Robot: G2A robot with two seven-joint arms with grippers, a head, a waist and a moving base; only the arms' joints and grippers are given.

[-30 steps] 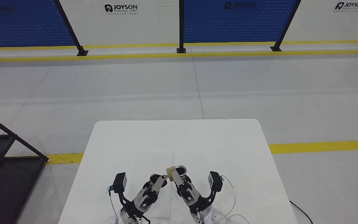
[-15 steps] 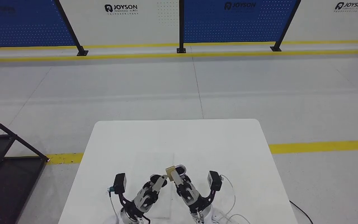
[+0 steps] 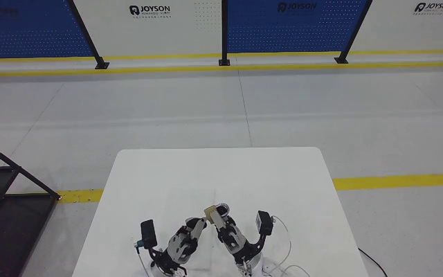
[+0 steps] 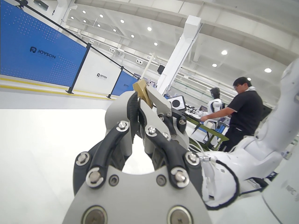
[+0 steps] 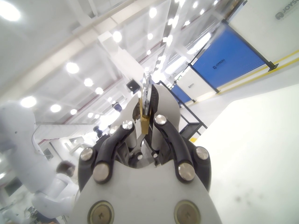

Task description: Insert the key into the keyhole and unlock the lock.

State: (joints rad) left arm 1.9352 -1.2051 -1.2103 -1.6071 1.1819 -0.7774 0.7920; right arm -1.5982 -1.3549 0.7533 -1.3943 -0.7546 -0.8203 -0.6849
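The brass lock (image 3: 208,210) is held above the white table (image 3: 208,173) near its front edge, with a silver ring-shaped part (image 3: 223,208) beside it. My left gripper (image 3: 197,223) is shut close to the lock's brass body (image 4: 142,91), which shows past its tips (image 4: 140,99). My right gripper (image 3: 217,220) stands close beside the left one, tips almost meeting. It is shut (image 5: 147,108) on the lock, its brass body (image 5: 144,123) seen edge-on with the shiny silver shackle above the fingertips. Whether the key sits in the keyhole is hidden.
White cables (image 3: 284,266) lie at the table's near right corner. A black frame (image 3: 21,181) stands on the floor left of the table. Blue and white barrier panels (image 3: 291,24) line the far side of the floor.
The left arm's wrist has turned a little, and the lock has stayed about where it was. The right gripper keeps its hold.
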